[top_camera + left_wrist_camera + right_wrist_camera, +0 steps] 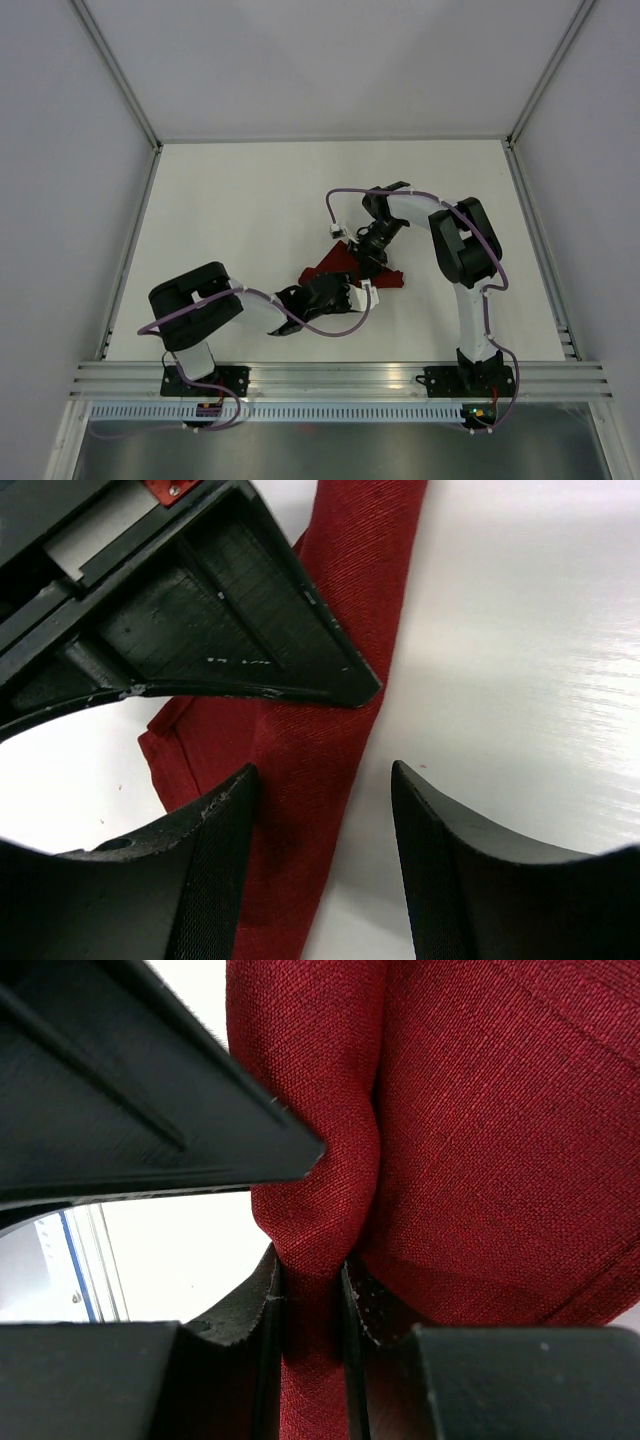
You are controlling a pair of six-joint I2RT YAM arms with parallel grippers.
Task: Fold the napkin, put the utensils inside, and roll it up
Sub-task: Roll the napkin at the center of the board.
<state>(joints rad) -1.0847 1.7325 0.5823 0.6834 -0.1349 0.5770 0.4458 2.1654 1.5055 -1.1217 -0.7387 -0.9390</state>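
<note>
The two fingers of the right gripper are pressing together on a raised fold of the napkin, a dark red woven cloth. The pinched ridge is bulging up from between the pads and widening into a broad bunched mass that is filling most of the right wrist view.

The fingers of the left gripper are standing apart. A narrow folded strip of the cloth is running up through the gap, one edge passing under the left-hand finger and the other finger sitting over bare table. Whether either pad is touching the fabric cannot be told. The black body of the right gripper is crowding in just above them.

From overhead, both arms are reaching inward and meeting over the cloth, the grippers almost touching. The napkin is lying crumpled near the middle of the white table, red corners poking out on either side.
</note>
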